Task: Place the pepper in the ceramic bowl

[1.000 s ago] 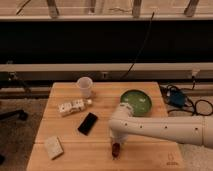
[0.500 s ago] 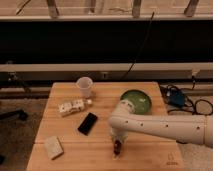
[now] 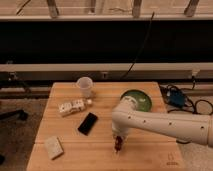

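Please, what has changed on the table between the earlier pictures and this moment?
Only a little visibly changed. The gripper stays low over the front of the table, right at the pepper; it has risen slightly and moved a little toward the back. It has taken hold of the pepper. The ceramic bowl, white cup and black phone stayed in place.

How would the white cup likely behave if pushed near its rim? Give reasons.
The white cup stands upright and narrows toward its base, so a high push would probably tip it. It looks small and thin, so likely light and easy to slide. The gripper is elsewhere, low at the pepper near the front edge of the table.
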`<state>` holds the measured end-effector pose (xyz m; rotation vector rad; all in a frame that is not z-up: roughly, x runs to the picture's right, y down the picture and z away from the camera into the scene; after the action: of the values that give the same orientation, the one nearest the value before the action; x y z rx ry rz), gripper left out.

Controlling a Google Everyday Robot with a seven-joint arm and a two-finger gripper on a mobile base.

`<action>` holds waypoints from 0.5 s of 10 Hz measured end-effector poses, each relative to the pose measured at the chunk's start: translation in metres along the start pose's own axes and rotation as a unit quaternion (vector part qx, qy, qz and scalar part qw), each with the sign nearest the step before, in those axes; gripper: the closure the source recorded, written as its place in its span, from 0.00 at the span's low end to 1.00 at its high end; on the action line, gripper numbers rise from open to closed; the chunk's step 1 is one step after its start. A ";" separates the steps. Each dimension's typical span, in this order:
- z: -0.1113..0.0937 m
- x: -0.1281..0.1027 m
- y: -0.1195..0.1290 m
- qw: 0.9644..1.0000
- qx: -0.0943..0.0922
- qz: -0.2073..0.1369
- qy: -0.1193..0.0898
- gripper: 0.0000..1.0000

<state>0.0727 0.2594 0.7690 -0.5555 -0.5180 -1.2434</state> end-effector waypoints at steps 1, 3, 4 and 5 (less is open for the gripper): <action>-0.004 0.002 0.001 1.000 0.002 0.001 0.001 1.00; -0.023 0.024 0.007 1.000 0.014 0.006 0.006 1.00; -0.033 0.036 0.010 1.000 0.019 0.009 0.008 1.00; -0.041 0.044 0.015 1.000 0.023 0.011 0.009 1.00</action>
<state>0.1004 0.2046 0.7647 -0.5105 -0.5223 -1.2110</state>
